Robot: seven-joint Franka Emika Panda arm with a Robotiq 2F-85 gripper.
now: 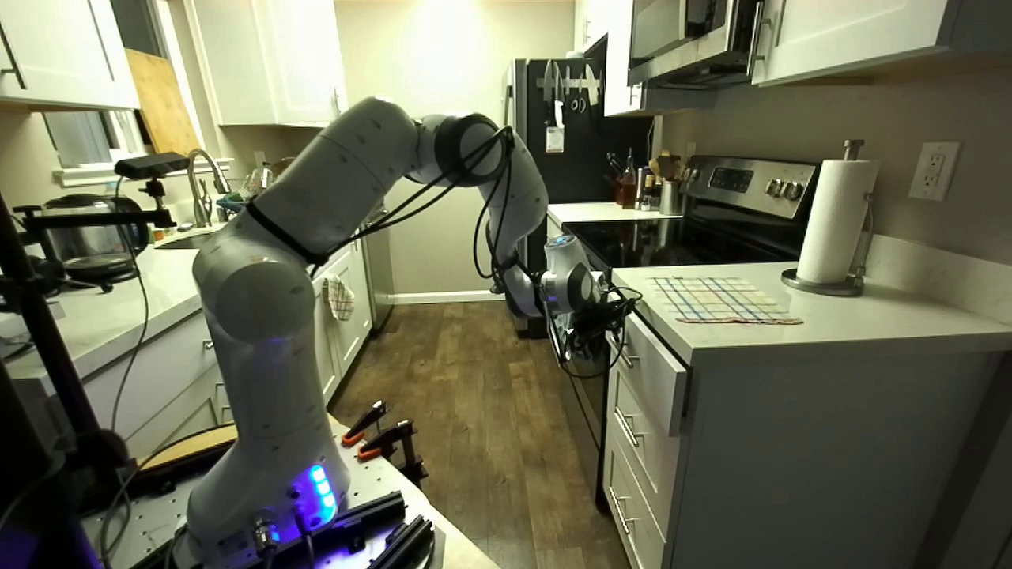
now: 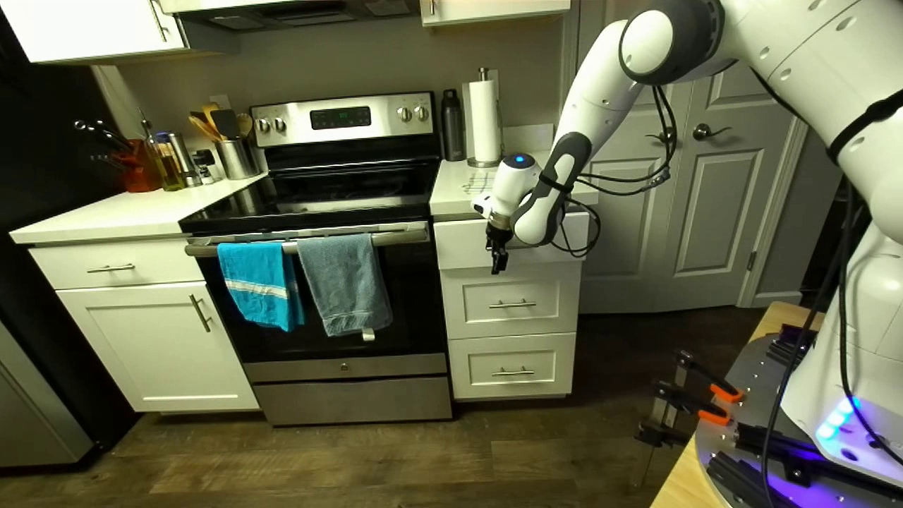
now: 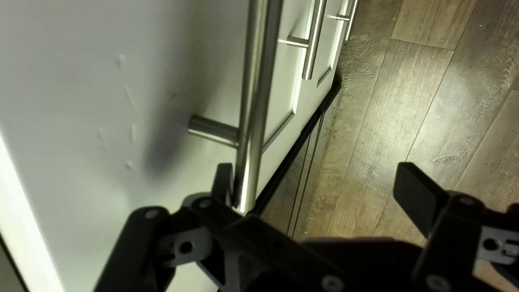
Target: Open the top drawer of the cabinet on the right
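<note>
The white cabinet stands beside the stove. Its top drawer sticks out a little, with a dark gap behind its front; the drawer front also shows in an exterior view and the wrist view. The silver bar handle runs down between my fingers in the wrist view. My black gripper is open. Its left finger is between the handle's end and the drawer front, close to the bar. Its right finger is well away, over the floor. The gripper hangs before the drawer, partly hiding its handle.
Two lower drawers with bar handles are below. The countertop above overhangs, with a checked cloth and paper towel roll. The oven is alongside, with blue and grey towels on its handle.
</note>
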